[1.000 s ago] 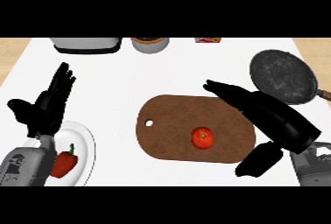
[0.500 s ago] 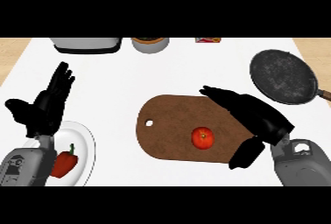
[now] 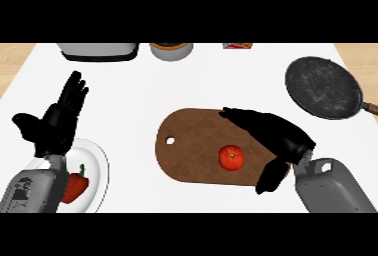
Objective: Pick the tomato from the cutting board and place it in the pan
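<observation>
Two hands are showing above the white worktop (image 3: 184,85), and only one is working. Near the left edge, the left hand (image 3: 53,125) is resting open with its fingers straight and pointing up, holding nothing. Just below it a white plate (image 3: 100,165) is sitting at the front left corner, carrying a red pepper (image 3: 75,184).

Along the back edge, a grey appliance (image 3: 100,51), a small pot (image 3: 171,50) and a red packet (image 3: 237,46) are standing well apart from the action.

Toward the middle, the brown cutting board (image 3: 188,150) is lying flat, and the tomato (image 3: 232,157) is sitting on its right half, not yet lifted. The right hand (image 3: 277,136) is hovering just beside it, fingers held close together above and the thumb hanging down by the board's right edge, so the hand is bracketing the tomato without enclosing it. Whether any finger is touching it is not clear.

At the back right corner, the dark pan (image 3: 325,87) is waiting with its handle pointing toward the right edge.

Judging from this, the main risk is the round tomato rolling away across the board if the fingers are closing off-centre or nudging it from one side first. Another is the carry: a tomato pinched at its edge could slip out on the way to the pan.
</observation>
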Available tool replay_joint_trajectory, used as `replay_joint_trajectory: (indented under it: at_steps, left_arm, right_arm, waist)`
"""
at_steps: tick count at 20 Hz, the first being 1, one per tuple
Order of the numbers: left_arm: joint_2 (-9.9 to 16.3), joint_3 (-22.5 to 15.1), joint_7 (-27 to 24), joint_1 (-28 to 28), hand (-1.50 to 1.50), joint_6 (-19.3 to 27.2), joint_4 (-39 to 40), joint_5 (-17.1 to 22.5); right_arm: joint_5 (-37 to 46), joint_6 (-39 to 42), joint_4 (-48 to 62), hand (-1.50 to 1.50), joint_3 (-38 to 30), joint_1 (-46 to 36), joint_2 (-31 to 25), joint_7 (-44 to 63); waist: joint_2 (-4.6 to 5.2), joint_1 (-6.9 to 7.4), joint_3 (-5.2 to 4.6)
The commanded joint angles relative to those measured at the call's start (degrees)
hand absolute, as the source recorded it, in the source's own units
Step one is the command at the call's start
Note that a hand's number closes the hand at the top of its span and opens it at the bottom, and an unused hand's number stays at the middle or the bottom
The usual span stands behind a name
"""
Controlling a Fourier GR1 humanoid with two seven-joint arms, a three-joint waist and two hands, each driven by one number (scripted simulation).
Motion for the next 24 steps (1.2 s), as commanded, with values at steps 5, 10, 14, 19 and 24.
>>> replay_joint_trajectory:
  at_steps: [5, 10, 14, 19, 24]
  left_arm:
    - [-0.6, 1.7, -1.0, -1.3, 0.00, -1.0, 2.6, -1.1]
    - [0.0, 2.9, -0.4, 0.7, 0.00, -3.3, 0.4, 0.2]
    - [-2.3, 1.4, -0.6, 0.3, 0.00, -0.6, 0.0, -2.7]
    - [-3.4, 1.4, 2.0, -2.7, 0.00, 0.2, 0.8, -3.8]
    - [-4.5, 0.9, -1.5, -0.7, 0.00, -1.3, 1.6, -4.6]
  right_arm:
    - [8.7, 0.9, 2.9, -1.50, 2.6, -0.3, 1.2, -0.5]
    - [13.6, 1.7, 6.0, -1.50, 4.1, -1.7, 2.5, -0.1]
    - [17.8, 0.6, 9.4, -1.50, 6.2, -1.1, 4.4, 0.2]
    - [20.1, -2.2, 14.3, -1.50, 5.3, -0.9, 5.7, -4.9]
    - [22.2, 2.1, 14.3, -1.50, 3.9, -3.7, 8.8, -2.1]
  waist:
    - [0.01, -0.05, 0.00]
    - [0.00, 0.07, 0.00]
    - [0.01, 0.00, 0.00]
    - [0.07, 0.05, 0.01]
    - [0.03, 0.02, 0.00]
